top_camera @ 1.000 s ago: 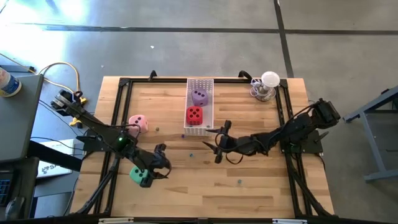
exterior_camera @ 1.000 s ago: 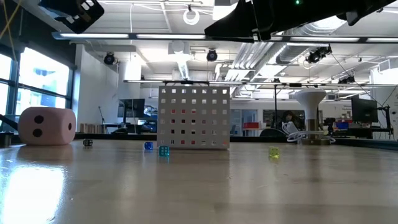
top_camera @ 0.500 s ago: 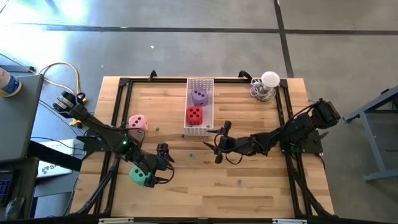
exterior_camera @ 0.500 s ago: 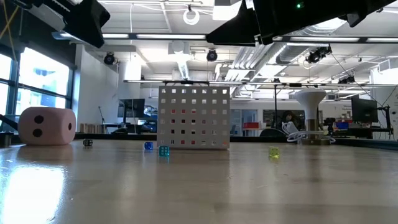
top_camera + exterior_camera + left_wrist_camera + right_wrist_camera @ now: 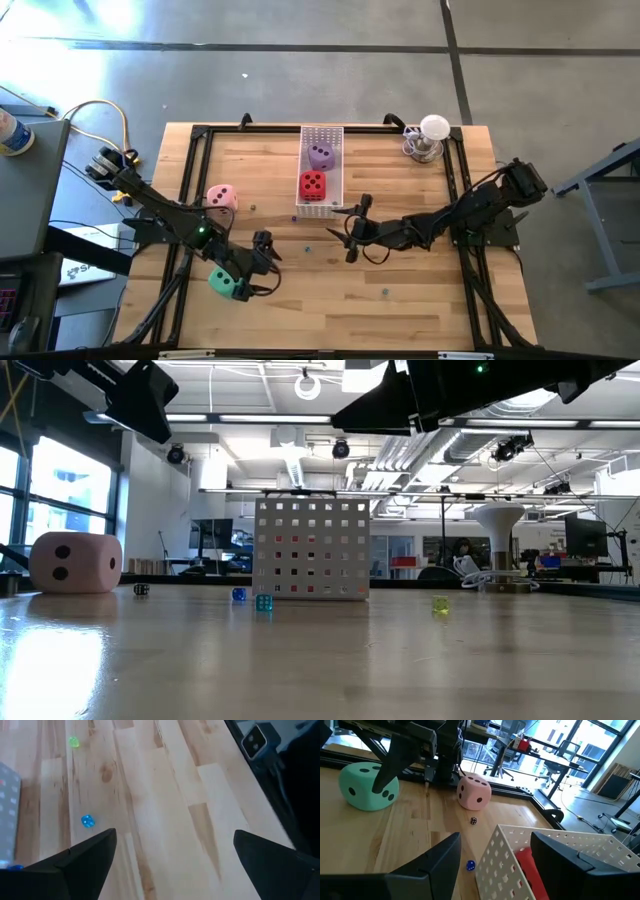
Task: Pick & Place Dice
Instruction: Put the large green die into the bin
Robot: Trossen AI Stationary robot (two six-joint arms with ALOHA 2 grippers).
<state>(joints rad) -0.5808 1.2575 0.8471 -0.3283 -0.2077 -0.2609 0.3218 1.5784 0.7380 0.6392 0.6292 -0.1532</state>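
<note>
The wooden worktop (image 5: 400, 180) is carrying a white perforated tray (image 5: 321, 140) at its far middle. The purple die (image 5: 321, 155) and the red die (image 5: 312, 185) are already sitting inside this tray, so two of four dice are judged placed.

The left arm is reaching over the near-left part of the worktop. The left gripper (image 5: 262, 262) is hovering with its fingers spread wide and holding nothing; the left wrist view is showing only bare wood between them. The right gripper (image 5: 352, 228) is waiting near the middle of the worktop, just in front of the tray, with its fingers also spread and empty.

The green die (image 5: 226, 283) is lying at the near-left, just beside the left gripper, on the side towards the left arm's base. The fingers are pointing past it, away from it, so the coming grasp is judged to require the left gripper to draw back over the die. A cube has no long axis, so no alignment is needed. The left arm is clearly nearer than the right.

The pink die (image 5: 221, 198) is resting farther back on the left, near the frame (image 5: 190, 165).

Several tiny dice, including a small blue die (image 5: 88, 821), are lying scattered on the wood.

No readable writing or brand is showing.
</note>
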